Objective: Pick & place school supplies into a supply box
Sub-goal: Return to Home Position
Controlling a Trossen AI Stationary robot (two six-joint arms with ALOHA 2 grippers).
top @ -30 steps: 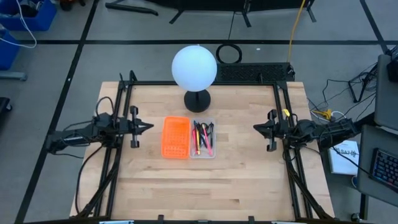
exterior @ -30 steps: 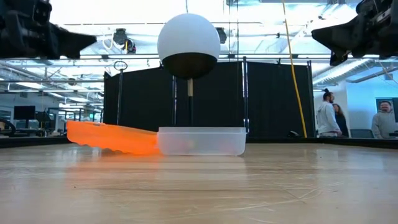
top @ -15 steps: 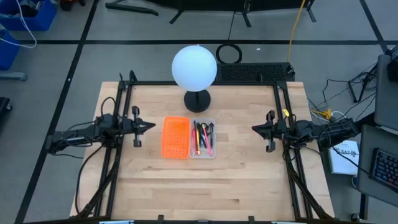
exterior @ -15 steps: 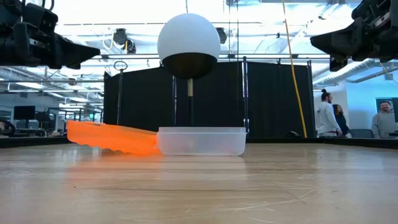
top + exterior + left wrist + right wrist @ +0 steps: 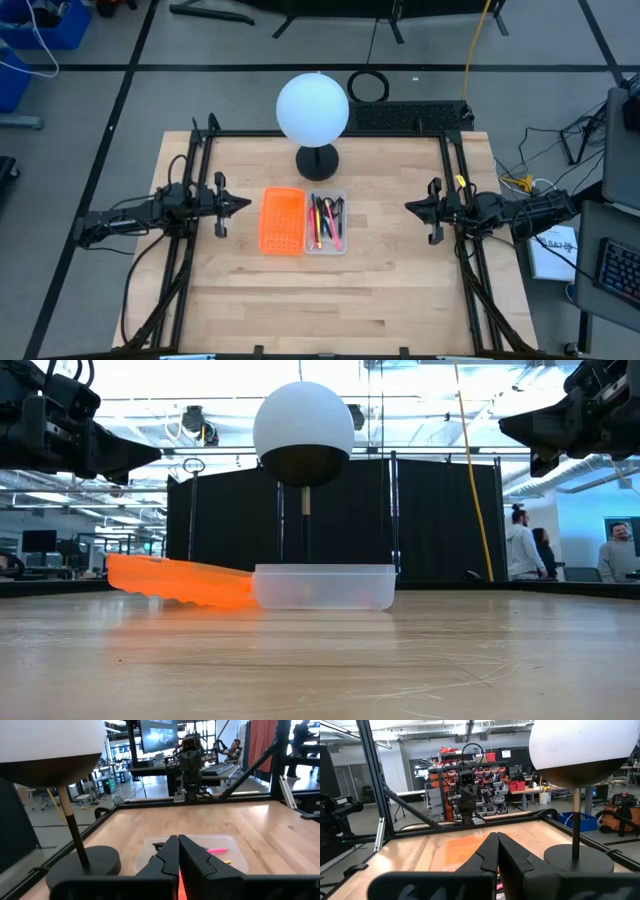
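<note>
Tabletop (image 5: 380, 280): left gripper (image 5: 240, 203) and right gripper (image 5: 410, 206) closed, empty, flanking the box (image 5: 326, 251). Pens (image 5: 318, 222) look light, slick; pinch mid-shaft.

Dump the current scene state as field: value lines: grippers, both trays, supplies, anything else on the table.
left gripper: shut, empty, raised at the left side, pointing toward the trays
right gripper: shut, empty, raised at the right side, pointing toward the trays
supply box: clear, shallow, in front of the lamp
school supplies: pens and pencils (pink, yellow, dark), all inside the supply box
orange tray: close beside the supply box, on the left arm's side; nothing seen in it
lamp: white globe on a dark round base, behind the trays
</note>
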